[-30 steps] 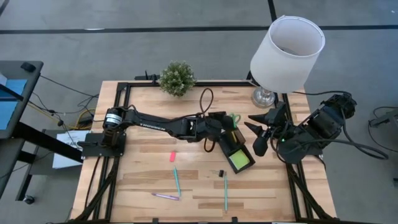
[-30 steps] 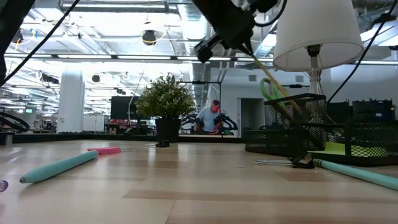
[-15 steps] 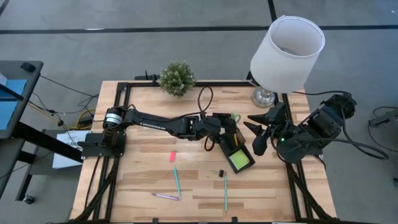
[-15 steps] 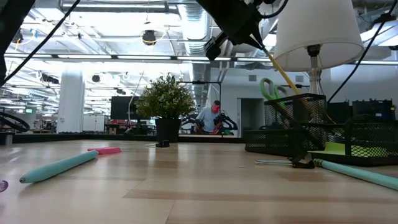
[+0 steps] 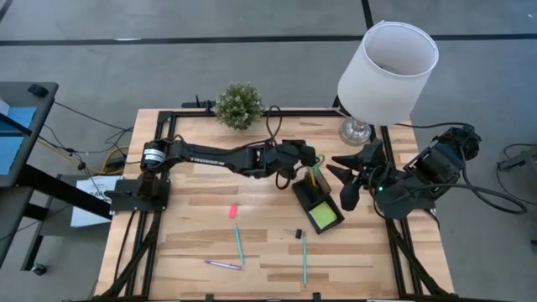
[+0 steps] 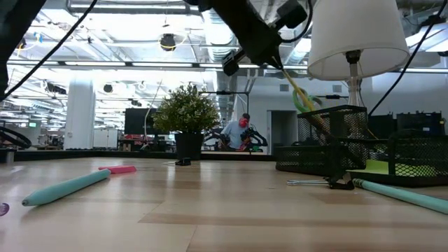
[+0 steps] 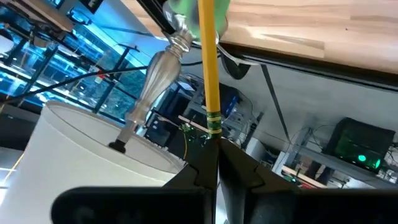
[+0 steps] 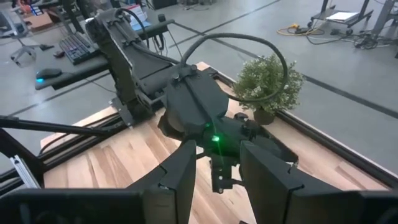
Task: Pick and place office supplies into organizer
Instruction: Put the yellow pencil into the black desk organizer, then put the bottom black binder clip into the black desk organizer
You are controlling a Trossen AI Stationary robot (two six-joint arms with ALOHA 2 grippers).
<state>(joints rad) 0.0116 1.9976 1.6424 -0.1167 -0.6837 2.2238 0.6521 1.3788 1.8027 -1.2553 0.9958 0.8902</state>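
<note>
- Pencil (image 6: 302, 96) stands slanted with its tip inside the organizer's (image 5: 316, 204) back cup, beside the green-handled scissors (image 6: 301, 101).
- Left end effector (image 5: 307, 161) is clamped on the pencil's upper end; compared with a second ago it has drawn back toward the lamp (image 5: 388, 60), so release looks next.
- Right end effector (image 5: 346, 179) waits part-open just beside the organizer, unchanged.
- Pens (image 5: 304, 257) and eraser (image 5: 233, 210) lie on the tabletop (image 5: 193, 243) as before.

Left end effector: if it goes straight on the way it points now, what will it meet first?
Probably the organizer. The left end effector, shut on the wooden pencil, points down toward its pen-cup end, where the green-handled scissors stand. Depth is unclear, so the scissors could come first.
</note>
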